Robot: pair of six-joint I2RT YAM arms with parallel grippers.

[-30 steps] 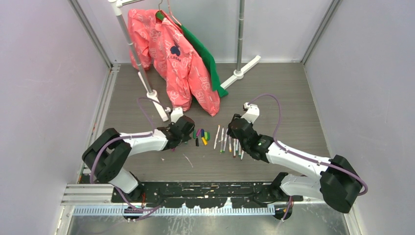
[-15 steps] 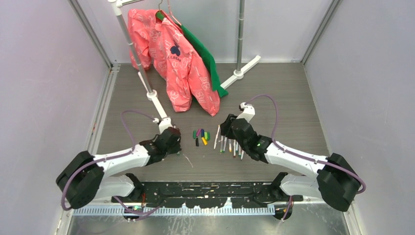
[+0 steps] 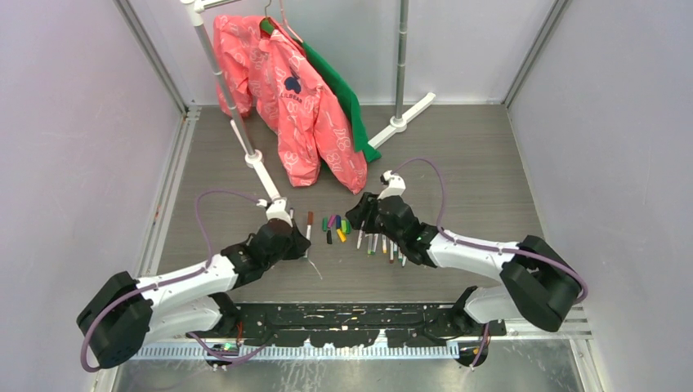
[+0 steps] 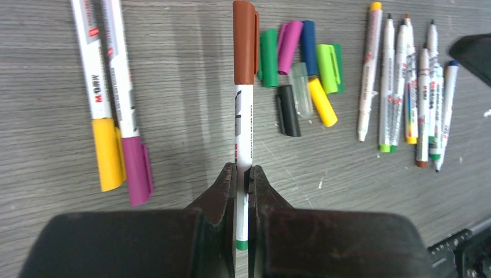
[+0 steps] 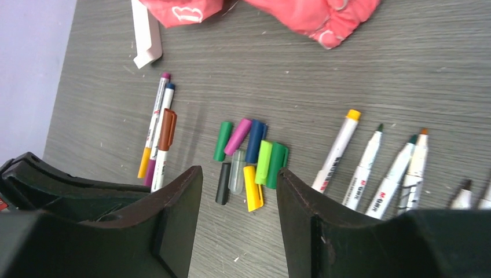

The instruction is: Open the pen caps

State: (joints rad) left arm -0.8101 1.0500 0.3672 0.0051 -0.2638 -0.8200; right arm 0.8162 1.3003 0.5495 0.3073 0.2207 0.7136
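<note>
Pink jacket [image 3: 304, 106] (hanging), green garment [image 3: 344, 94], metal rack [image 3: 401, 57]

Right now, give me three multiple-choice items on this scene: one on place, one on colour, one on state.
1. The loose pen caps lie: A) between the held pen and the uncapped pens B) left of both C) right of both
2. Cap on the pen in the left tool: A) blue B) brown C) yellow
3. The right tool is: A) shut on a cap B) shut on a pen C) open, empty
Key: 1A, the heap sits between them in the left wrist view; 2B, a brown cap tops the clamped barrel; 3C, its jaws stand apart, nothing between.
</note>
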